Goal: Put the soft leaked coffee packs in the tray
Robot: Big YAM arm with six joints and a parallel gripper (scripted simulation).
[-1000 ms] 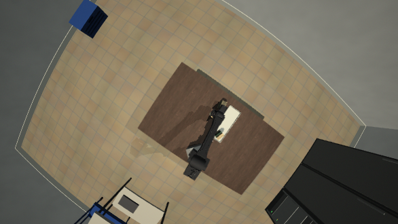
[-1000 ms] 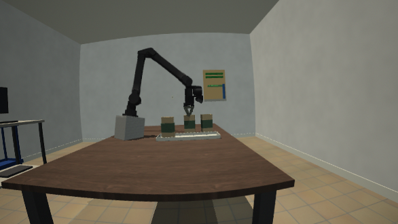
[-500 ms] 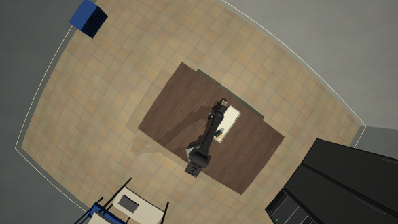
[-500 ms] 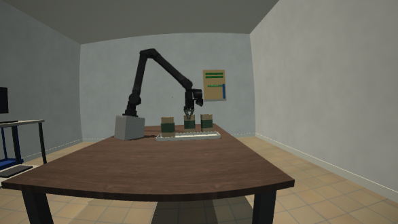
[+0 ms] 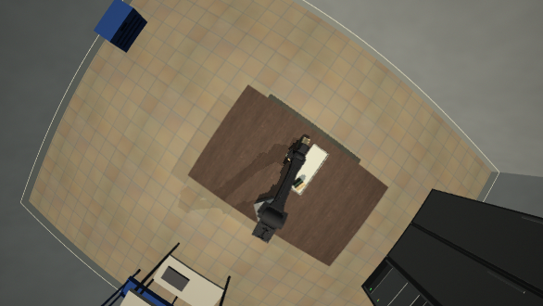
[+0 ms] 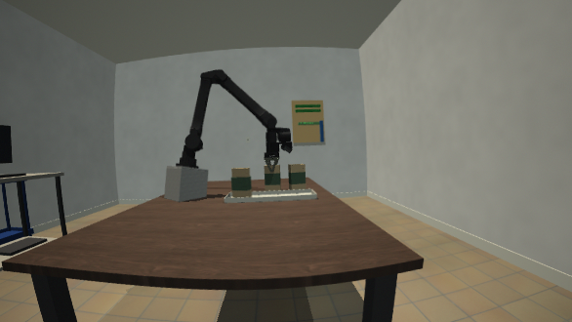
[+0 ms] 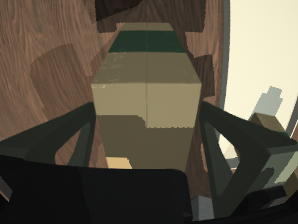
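Straddling the middle coffee pack from directly above, the end effector (fingers apart, gripping nothing) flanks its two big flat sides.

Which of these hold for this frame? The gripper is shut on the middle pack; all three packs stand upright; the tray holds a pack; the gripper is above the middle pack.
1. The gripper is shut on the middle pack. False: it is open, holding nothing.
2. All three packs stand upright. True.
3. The tray holds a pack. True: the exterior view shows one standing in it.
4. The gripper is above the middle pack. True: its fingers straddle the top.
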